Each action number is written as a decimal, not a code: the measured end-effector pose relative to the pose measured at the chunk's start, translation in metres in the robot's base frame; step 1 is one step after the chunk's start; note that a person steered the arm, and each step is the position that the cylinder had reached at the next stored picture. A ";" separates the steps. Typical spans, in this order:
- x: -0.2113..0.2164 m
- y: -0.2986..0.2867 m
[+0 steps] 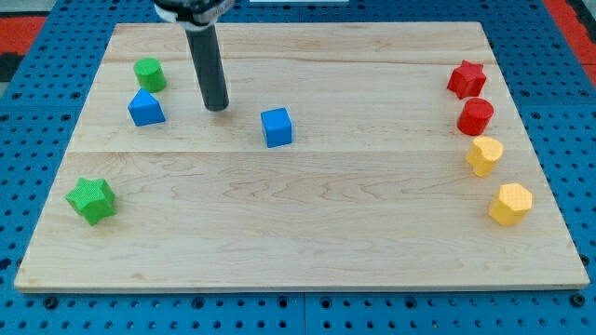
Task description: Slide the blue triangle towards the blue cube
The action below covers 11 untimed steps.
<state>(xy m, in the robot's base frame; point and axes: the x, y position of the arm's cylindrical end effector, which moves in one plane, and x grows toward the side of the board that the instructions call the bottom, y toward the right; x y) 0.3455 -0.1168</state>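
Observation:
The blue triangle [145, 108] lies on the wooden board at the view's upper left. The blue cube [277, 127] sits to its right, near the board's middle. My tip [217, 106] stands on the board between the two, closer to the cube's left than to the triangle's right, touching neither. The rod rises from it toward the view's top.
A green cylinder [149, 73] sits just above the blue triangle. A green star [91, 200] lies at the lower left. At the right edge stand a red star [467, 79], a red cylinder [475, 116] and two yellow blocks [484, 155] [510, 204].

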 end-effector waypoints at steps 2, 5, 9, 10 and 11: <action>-0.011 -0.110; 0.005 -0.131; 0.033 -0.028; 0.033 -0.014; 0.033 -0.046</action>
